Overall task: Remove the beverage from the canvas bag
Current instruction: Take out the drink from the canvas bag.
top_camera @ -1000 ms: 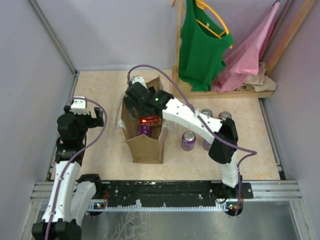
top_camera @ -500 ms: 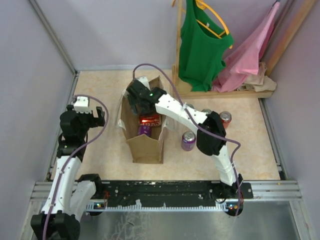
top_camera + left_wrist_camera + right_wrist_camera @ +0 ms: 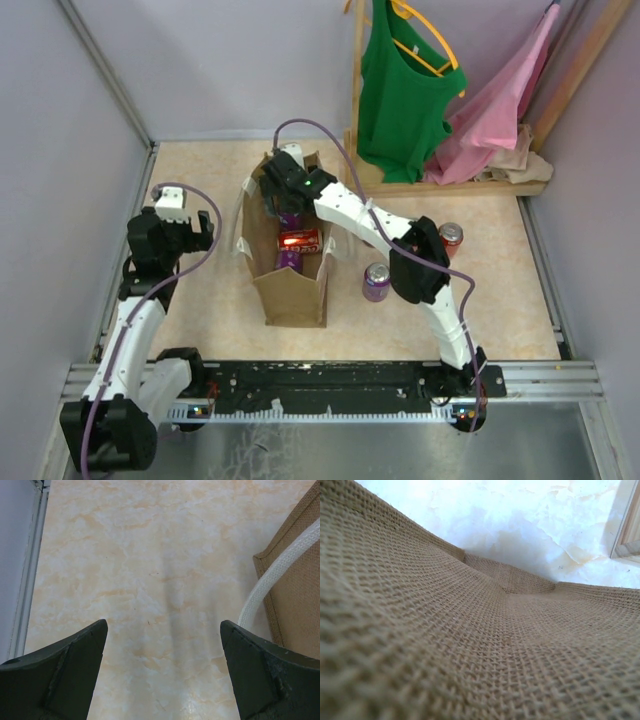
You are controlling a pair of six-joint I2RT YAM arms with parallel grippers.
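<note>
The canvas bag (image 3: 292, 290) is standing upright and open on the worktop (image 3: 200, 170), holding a red can (image 3: 299, 240) and two purple cans (image 3: 289, 261) (print too small to read). The right gripper (image 3: 283, 193) is reaching into the bag's far end; its fingers are hidden, so I cannot tell their state. The left gripper (image 3: 162, 624) is hovering left of the bag, fingers (image 3: 70, 665) wide apart and empty. At least 3 spare cans (image 3: 377, 282) are standing right of the bag.
</note>
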